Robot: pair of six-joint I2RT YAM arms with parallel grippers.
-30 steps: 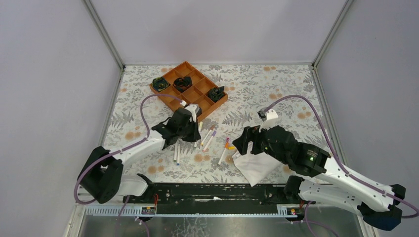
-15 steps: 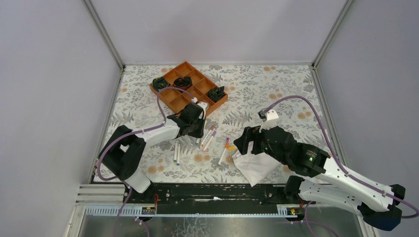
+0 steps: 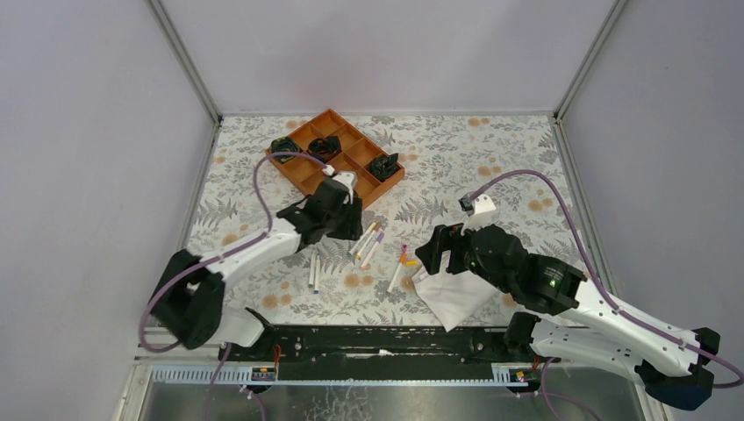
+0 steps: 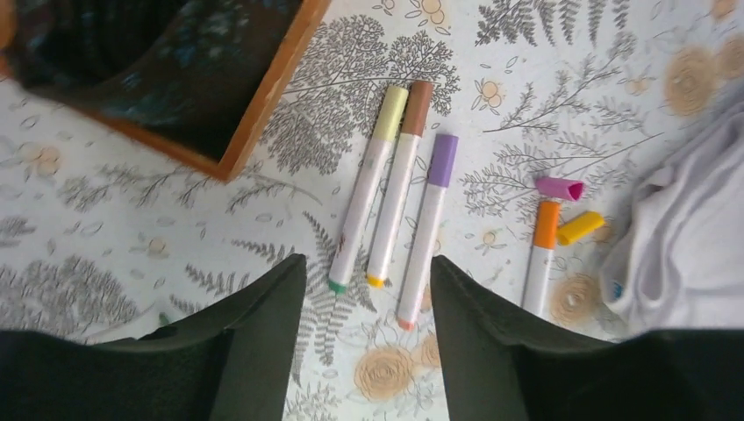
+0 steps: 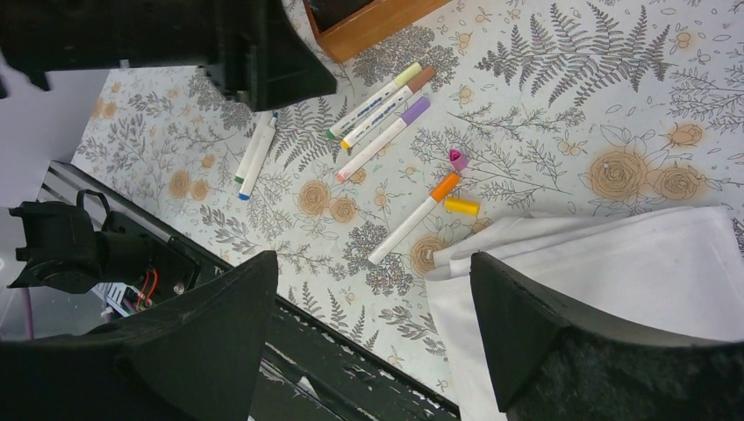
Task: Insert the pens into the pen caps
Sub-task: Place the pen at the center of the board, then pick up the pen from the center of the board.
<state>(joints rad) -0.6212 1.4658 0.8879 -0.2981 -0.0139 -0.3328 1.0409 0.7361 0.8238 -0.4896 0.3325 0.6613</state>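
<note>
- Your left gripper (image 4: 367, 272) stands parted, holding nothing, over three capped pens (image 4: 393, 189) lying side by side.
- Your right gripper (image 5: 370, 263) gapes wide, empty, over the edge of the white cloth (image 5: 614, 263).
- Loose pink cap (image 4: 560, 188) and yellow cap (image 4: 580, 227) lie beside the orange-capped pen (image 4: 541, 254).

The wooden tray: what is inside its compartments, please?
Four dark crumpled things sit in the wooden tray: two toward its far left, one at its right, one in its near corner. Other visible compartments look empty. The left arm covers its near corner.
</note>
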